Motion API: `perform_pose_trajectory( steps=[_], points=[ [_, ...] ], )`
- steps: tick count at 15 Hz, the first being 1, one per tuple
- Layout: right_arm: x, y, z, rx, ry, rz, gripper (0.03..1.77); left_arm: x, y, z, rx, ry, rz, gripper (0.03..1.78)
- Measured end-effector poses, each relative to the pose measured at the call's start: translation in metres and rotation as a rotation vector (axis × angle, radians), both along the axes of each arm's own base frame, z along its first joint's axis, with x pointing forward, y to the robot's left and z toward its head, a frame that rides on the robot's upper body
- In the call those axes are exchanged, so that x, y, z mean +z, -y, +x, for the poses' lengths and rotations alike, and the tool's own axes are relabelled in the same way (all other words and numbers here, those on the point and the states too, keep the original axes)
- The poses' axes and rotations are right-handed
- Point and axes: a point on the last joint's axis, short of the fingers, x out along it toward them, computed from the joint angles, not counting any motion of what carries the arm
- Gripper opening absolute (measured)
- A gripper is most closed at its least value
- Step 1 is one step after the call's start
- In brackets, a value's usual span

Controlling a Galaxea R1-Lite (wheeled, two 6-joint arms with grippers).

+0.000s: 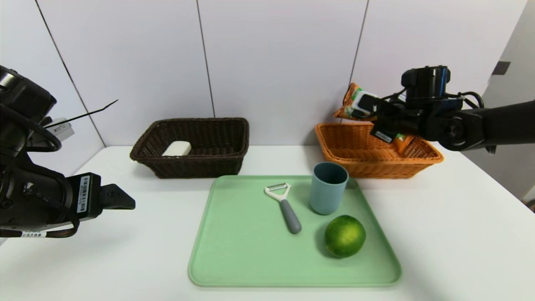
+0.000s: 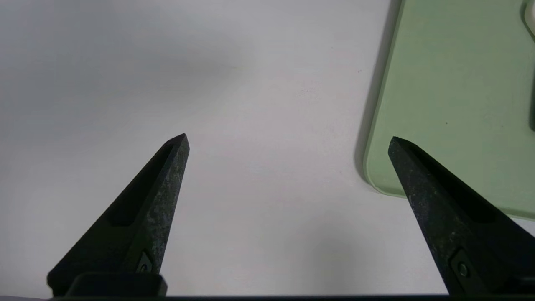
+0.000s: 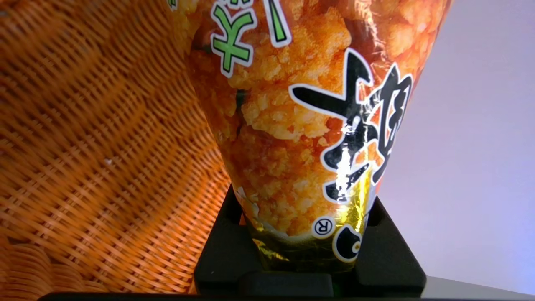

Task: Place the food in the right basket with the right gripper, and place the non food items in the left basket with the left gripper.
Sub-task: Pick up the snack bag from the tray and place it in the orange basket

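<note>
My right gripper point(image 1: 378, 119) is shut on the long orange snack bag point(image 1: 353, 103), holding it tilted above the light orange right basket point(image 1: 376, 165). In the right wrist view the bag point(image 3: 301, 125) fills the space between the black fingers point(image 3: 388, 251), with the basket's weave point(image 3: 92, 146) beside it. The green citrus fruit point(image 1: 345, 235), the peeler point(image 1: 284, 207) and the blue-grey cup point(image 1: 328, 188) rest on the green tray point(image 1: 250, 251). A white soap block point(image 1: 177, 148) lies in the dark brown left basket point(image 1: 192, 167). My left gripper point(image 1: 121, 201) hovers open and empty over the table, left of the tray.
The left wrist view has the open left gripper point(image 2: 287, 138) over bare white table, with the tray's corner point(image 2: 451, 104) beside one finger. Both baskets stand against the white back wall, the tray in front between them.
</note>
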Motion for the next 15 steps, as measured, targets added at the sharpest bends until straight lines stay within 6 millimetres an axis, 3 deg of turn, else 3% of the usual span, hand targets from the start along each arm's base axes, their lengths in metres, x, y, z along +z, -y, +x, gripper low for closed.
perform_pose_trajectory(
  steps=[6,10,15],
  points=[
    [-0.017,0.001,0.003,-0.003,-0.053,-0.008,0.43,-0.001,0.000,0.000,0.002,-0.001,0.001,1.69],
    [-0.026,0.001,0.007,-0.007,-0.068,-0.008,0.91,-0.002,0.000,-0.001,0.013,-0.007,-0.006,1.69],
    [-0.028,0.002,0.010,-0.010,-0.073,-0.003,1.29,-0.001,-0.001,-0.002,0.012,-0.003,-0.008,1.69]
  ],
)
